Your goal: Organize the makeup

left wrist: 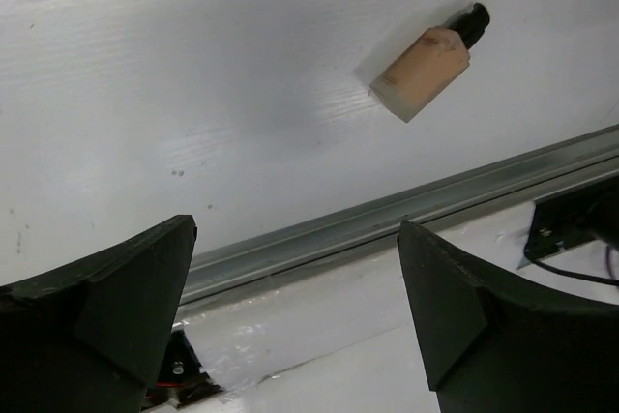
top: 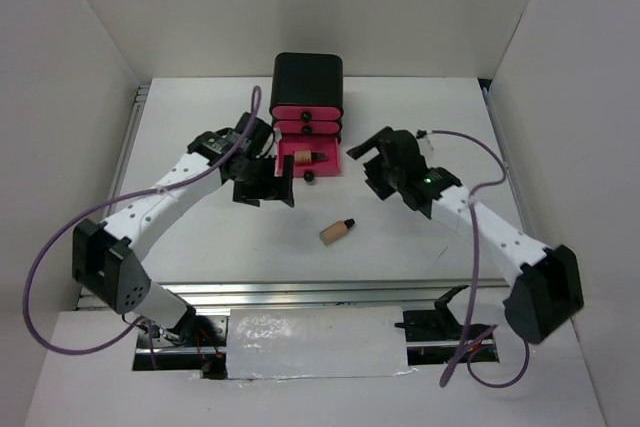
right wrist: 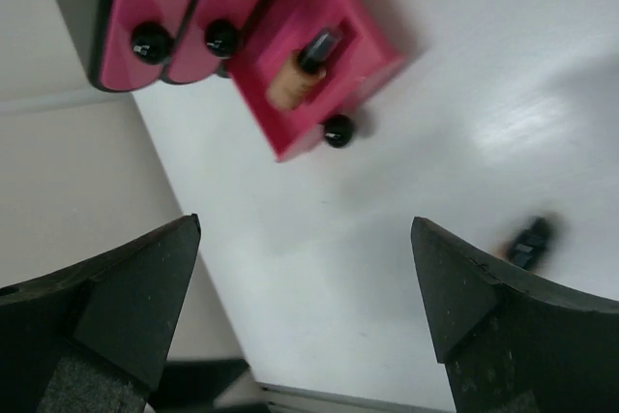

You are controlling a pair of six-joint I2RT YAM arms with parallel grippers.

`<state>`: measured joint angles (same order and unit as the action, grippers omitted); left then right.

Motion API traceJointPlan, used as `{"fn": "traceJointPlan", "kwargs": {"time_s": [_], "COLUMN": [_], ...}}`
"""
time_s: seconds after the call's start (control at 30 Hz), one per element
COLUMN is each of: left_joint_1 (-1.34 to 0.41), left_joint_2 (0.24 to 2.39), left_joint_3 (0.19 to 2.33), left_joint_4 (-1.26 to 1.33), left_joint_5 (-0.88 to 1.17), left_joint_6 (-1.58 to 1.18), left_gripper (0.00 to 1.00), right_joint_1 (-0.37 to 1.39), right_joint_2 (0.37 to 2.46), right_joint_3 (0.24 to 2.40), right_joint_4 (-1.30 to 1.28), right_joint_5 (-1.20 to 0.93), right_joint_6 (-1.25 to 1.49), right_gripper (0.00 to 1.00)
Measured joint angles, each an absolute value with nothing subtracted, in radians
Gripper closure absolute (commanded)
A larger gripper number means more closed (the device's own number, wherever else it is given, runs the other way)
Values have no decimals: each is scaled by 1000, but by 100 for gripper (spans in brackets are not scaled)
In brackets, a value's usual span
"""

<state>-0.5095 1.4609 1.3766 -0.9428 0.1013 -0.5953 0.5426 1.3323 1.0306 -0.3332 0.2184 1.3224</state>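
One beige black-capped bottle (top: 303, 157) (right wrist: 295, 74) lies inside the pulled-out bottom pink drawer (top: 322, 169) (right wrist: 358, 79) of the black box (top: 309, 77). A second beige bottle (top: 338, 231) (left wrist: 426, 65) lies on its side on the white table, cap pointing right in the top view; in the right wrist view it is a blur (right wrist: 527, 241). My left gripper (top: 268, 190) (left wrist: 295, 268) hangs open just left of the open drawer, holding nothing. To the right of the drawer, my right gripper (top: 372, 169) (right wrist: 305, 268) is also open and holds nothing. No other makeup shows.
The box's two upper pink drawers (top: 305, 119) (right wrist: 160, 7) are closed. White walls enclose the table on three sides. A metal rail (top: 300, 292) (left wrist: 387, 215) runs along the near edge, with cables by both arm bases.
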Motion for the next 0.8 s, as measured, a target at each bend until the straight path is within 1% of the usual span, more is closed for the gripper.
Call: {"fn": "traceJointPlan", "kwargs": {"time_s": [0.1, 0.2, 0.33, 0.37, 0.5, 0.67, 0.8], "left_joint_1": [-568, -639, -742, -762, -817, -855, -888], "left_joint_2": [1551, 1654, 1773, 1794, 1880, 1989, 2036], "left_joint_3": [1399, 1474, 1562, 1573, 1620, 1671, 1676], "left_joint_4": [-913, -906, -886, -879, -868, -852, -844], "left_joint_5": [91, 48, -33, -49, -104, -159, -171], "left_joint_6": [-550, -498, -435, -416, -356, -303, -287], "left_gripper": [2, 3, 4, 6, 8, 11, 14], "right_joint_1": [496, 450, 416, 413, 409, 406, 406], "right_joint_2": [1140, 954, 756, 724, 657, 652, 651], "right_joint_3": [890, 799, 776, 778, 794, 794, 792], "right_joint_4": [-401, -484, -555, -561, -597, -625, -630], "right_joint_5": [217, 224, 257, 261, 273, 250, 225], "right_joint_6": [1260, 1219, 1150, 1126, 1053, 995, 963], "right_gripper": [2, 1, 1, 1, 0, 0, 0]}}
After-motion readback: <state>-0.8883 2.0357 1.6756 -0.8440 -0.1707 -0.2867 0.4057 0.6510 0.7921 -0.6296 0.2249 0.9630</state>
